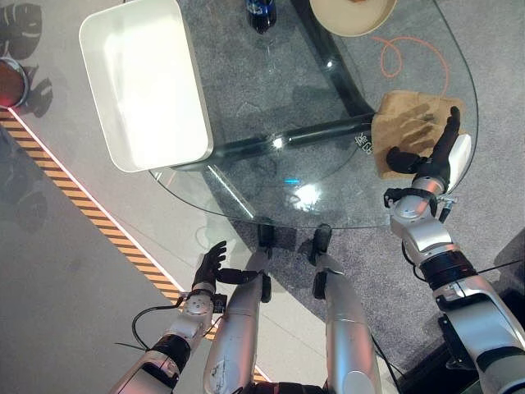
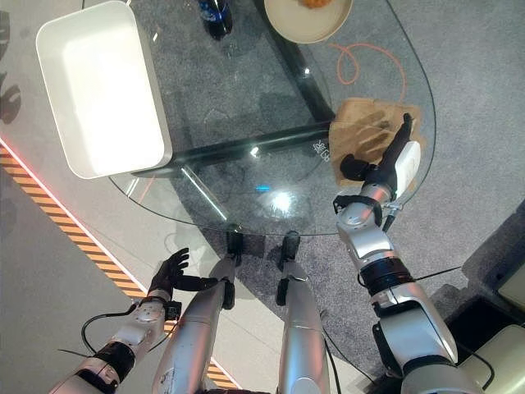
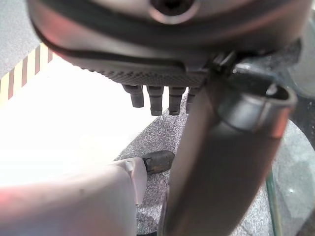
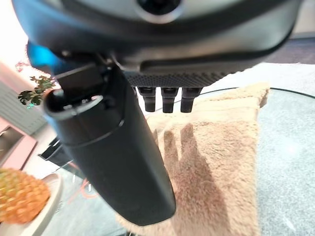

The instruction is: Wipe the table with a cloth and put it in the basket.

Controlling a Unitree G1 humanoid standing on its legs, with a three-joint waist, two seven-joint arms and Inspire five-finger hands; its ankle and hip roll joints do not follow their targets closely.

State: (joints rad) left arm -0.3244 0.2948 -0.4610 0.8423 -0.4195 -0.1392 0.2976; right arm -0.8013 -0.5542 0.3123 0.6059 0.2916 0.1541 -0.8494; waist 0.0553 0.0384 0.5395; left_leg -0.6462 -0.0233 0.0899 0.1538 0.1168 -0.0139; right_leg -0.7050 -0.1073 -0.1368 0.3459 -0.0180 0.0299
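Observation:
A tan cloth lies flat on the right end of the round glass table. My right hand is over the cloth's near right edge with straight fingers, open, and its shadow falls on the cloth. A white rectangular basket rests on the table's left end and holds nothing that I can see. My left hand hangs beside the table's near edge, level with the glass, with fingers relaxed and open, holding nothing.
At the table's far edge stand a dark bottle and a beige plate with a yellow fruit. An orange cord loops on the glass. Striped tape crosses the floor at left.

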